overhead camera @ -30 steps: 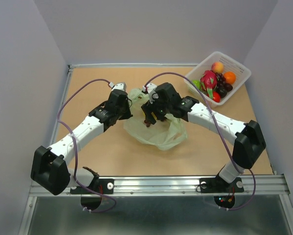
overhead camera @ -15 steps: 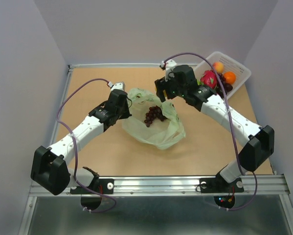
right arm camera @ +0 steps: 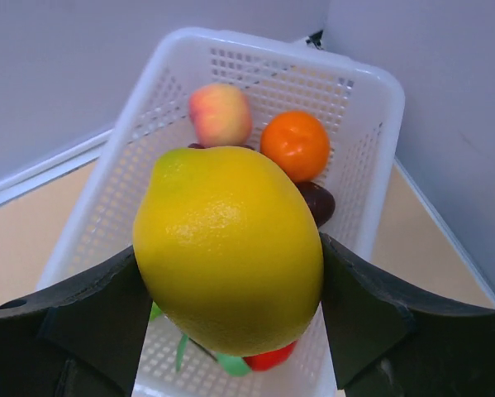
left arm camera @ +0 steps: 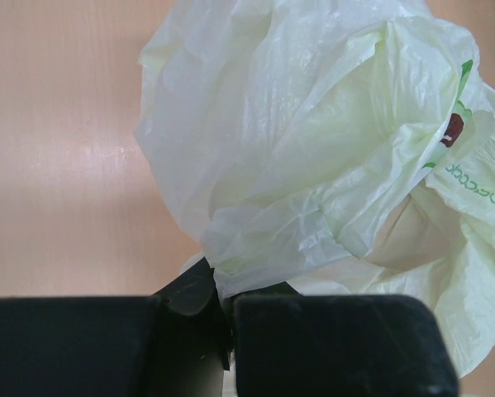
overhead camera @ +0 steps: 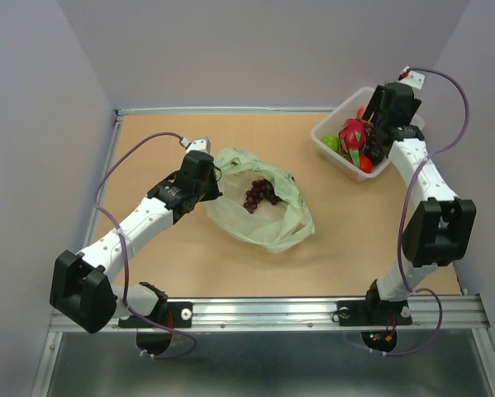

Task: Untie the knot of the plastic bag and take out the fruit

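Right fingers gripping yellow fruit above basket (peach, orange inside)

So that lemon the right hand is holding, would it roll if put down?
Probably firm: the lemon keeps its oval shape gripped in the right hand. Its rounded, smooth skin suggests it could roll or slip on a flat surface; the mesh basket below would likely stop it.

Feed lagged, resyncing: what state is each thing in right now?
plastic bag: lying slack, mouth open.
grapes: lying in the bag's open mouth.
yellow fruit: gripped, above the basket.
basket: holds dragon fruit and smaller fruits.
left gripper: shut on the bag's edge.
right gripper: shut on the yellow fruit.
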Motion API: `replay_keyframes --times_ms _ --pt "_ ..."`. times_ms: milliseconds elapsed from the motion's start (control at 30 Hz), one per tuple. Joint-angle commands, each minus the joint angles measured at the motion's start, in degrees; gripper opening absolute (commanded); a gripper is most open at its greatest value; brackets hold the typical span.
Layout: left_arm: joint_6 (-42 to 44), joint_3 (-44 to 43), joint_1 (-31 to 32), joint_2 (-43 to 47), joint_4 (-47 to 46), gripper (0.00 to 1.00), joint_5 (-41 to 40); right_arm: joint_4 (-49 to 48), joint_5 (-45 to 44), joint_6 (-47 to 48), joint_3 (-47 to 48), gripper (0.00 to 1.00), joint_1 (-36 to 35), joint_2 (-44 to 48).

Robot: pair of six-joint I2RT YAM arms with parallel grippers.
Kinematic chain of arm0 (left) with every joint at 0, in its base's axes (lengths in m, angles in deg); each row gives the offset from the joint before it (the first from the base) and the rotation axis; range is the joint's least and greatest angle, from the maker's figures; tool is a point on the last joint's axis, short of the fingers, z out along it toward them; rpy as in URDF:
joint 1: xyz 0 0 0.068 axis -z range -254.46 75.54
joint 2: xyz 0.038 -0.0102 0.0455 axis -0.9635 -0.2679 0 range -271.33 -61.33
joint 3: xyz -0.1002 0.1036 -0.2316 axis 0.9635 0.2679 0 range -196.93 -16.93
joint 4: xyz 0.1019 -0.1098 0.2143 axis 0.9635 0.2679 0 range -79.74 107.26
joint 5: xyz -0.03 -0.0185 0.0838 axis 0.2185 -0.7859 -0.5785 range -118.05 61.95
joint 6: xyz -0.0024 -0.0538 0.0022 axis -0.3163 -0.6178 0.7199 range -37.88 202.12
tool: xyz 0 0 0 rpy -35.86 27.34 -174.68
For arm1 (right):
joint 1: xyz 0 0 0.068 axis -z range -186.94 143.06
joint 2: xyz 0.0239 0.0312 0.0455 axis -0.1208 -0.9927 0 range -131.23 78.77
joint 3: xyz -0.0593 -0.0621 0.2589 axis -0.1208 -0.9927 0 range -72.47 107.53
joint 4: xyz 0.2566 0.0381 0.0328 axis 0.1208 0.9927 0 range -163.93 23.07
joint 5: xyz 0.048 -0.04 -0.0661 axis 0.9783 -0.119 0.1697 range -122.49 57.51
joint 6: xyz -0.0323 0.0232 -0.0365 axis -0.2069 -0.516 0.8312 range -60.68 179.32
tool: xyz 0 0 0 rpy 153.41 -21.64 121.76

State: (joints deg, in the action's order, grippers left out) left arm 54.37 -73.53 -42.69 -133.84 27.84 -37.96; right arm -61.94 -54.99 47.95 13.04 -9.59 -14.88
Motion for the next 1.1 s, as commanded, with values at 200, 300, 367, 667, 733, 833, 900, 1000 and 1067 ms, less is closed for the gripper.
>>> replay_keyframes --times_ms 200,300,367,667,733,833,900,1000,1067 --pt "-1.43 0.96 -0.13 3.52 -0.80 0.06 0.24 -6.36 -8.44 -7.34 12.47 0.31 7.93 -17.10" --pt "-1.52 1.05 -0.13 3.78 -0.71 0.06 0.24 -6.36 -8.78 -7.52 15.81 0.64 8.80 -21.91" --pt "-1.52 0.88 -0.13 3.78 -0.62 0.06 0.16 -6.45 -9.75 -7.00 16.87 0.88 8.81 -22.72" --pt "-1.87 1.14 -0.22 3.96 -0.62 0.06 0.24 -6.28 -4.49 -6.55 11.10 1.00 8.90 -17.98" --pt "-1.70 1.14 -0.13 3.87 -0.71 0.06 0.24 -6.28 -1.51 -7.08 8.98 1.00 8.63 -15.17" --pt "-1.43 0.79 -0.13 3.69 -0.97 0.06 0.24 -6.28 5.26 -6.64 5.28 1.00 7.76 -11.04" --pt "-0.99 0.44 -0.13 3.26 -1.06 0.06 0.33 -6.19 8.51 -4.55 3.27 1.00 6.18 -9.28" --pt "-0.82 0.26 -0.22 2.81 -1.15 0.06 0.77 -5.66 14.14 -0.94 1.59 1.00 2.75 -5.94" --pt "-0.38 0.17 -0.13 2.64 -1.24 0.06 1.03 -5.05 16.43 1.09 -0.08 1.00 -0.75 -3.22"
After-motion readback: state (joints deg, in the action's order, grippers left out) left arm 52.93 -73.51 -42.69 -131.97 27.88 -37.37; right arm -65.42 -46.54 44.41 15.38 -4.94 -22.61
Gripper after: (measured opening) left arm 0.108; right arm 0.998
